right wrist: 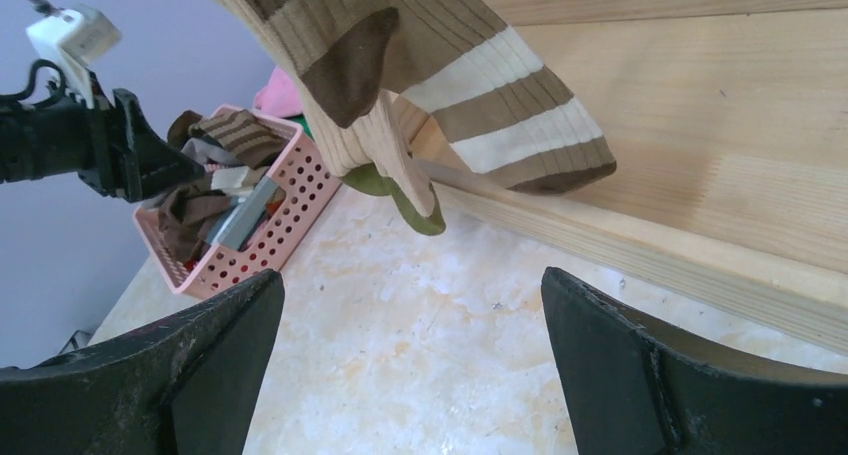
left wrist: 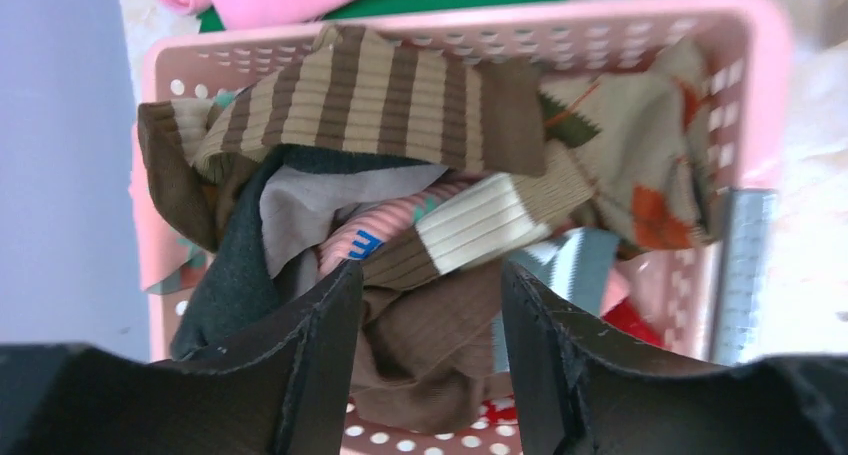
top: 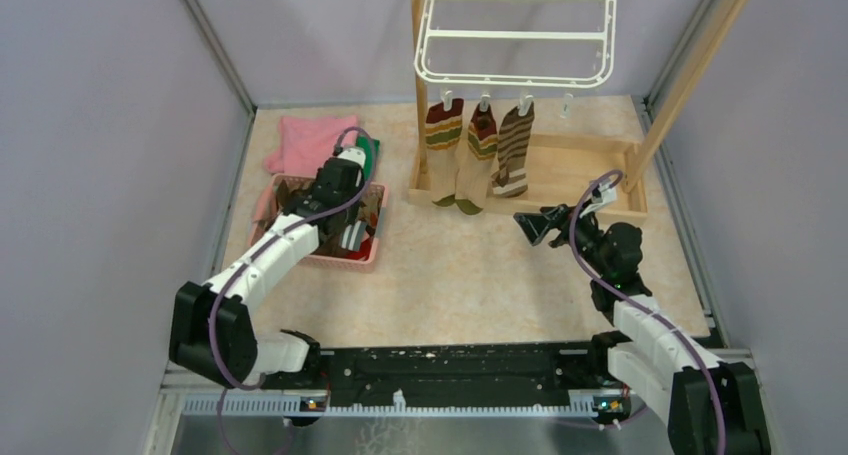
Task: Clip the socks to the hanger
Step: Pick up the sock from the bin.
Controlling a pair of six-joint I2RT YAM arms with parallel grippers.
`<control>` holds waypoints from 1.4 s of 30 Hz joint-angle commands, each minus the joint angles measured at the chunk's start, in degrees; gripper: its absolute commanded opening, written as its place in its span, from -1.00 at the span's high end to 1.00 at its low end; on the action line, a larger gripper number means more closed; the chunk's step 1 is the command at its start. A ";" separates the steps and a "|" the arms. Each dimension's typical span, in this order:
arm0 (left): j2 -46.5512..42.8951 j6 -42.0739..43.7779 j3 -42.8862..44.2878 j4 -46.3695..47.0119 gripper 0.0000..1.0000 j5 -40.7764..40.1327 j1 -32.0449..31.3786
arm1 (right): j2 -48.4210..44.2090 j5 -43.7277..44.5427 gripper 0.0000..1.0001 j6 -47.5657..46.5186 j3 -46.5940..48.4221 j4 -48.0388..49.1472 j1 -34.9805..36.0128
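One mottled beige tabletop (top: 480, 275) carried everything. At its far side stood the pale wooden post frame (top: 585, 165), and from it hung the white plastic rectangular hanger (top: 516, 80) with crossbars. By the left wall sat the pink perforated plastic basket (top: 345, 260), heaped with loose socks (left wrist: 380, 95). Three striped hanging socks (top: 481, 150) dangled from the hanger's near edge, with one bare clip (top: 567, 105) to their right.

The step in hand looked like fetching another sock. The left fingers (left wrist: 320, 335) hovered above the basket, part-way apart over a crumpled dark brown sock (left wrist: 430, 345). The right fingers (right wrist: 200, 355) were spread wide and held nothing, hovering over the tabletop just before the hanging socks.

Next, the left arm would need a firm pinch on one sock alone, then a lift clear of the tangle towards the bare clip.
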 commanded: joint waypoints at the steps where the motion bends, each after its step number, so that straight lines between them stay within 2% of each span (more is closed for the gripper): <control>1: 4.04 6.65 -1.02 -1.67 -0.16 -6.48 0.63 | 0.94 0.46 -0.97 -1.05 0.09 1.94 0.61; 10: 9.03 6.03 -1.43 0.78 -0.19 -6.32 4.55 | 1.42 0.84 -0.97 -1.22 0.06 2.43 1.00; 13: 9.39 5.32 -1.32 0.75 -0.09 -5.47 5.53 | 1.29 1.16 -0.97 -1.49 0.14 2.35 1.60; 14: 9.37 5.21 -1.31 0.85 0.03 -4.63 5.79 | 1.20 1.16 -0.97 -1.57 0.13 2.28 1.78; 16: 9.36 4.70 -1.22 0.44 0.42 -3.94 6.16 | 1.00 1.21 -0.97 -1.75 0.18 2.13 2.13; 21: 8.09 1.22 2.10 -6.06 1.00 1.21 6.23 | 0.56 1.26 -0.97 -2.01 0.38 1.60 2.28; 24: 5.40 -1.86 3.96 -10.94 1.00 7.85 6.23 | 0.41 1.17 -0.97 -2.12 0.60 1.23 2.27; 29: -3.80 -3.05 2.52 -11.68 1.00 19.38 6.23 | 0.54 1.00 -0.97 -1.93 0.50 1.36 2.23; 32: -6.45 -3.08 0.53 -10.01 1.00 20.33 6.23 | 0.46 0.99 -0.97 -1.85 0.45 1.39 2.28; 36: -5.11 -3.88 -0.47 -9.92 0.98 18.84 6.27 | 0.20 0.99 -0.97 -1.90 0.44 1.23 2.28; 42: -3.02 -4.73 -0.37 -10.35 0.68 18.66 6.23 | 0.18 0.99 -0.97 -2.01 0.50 0.97 2.28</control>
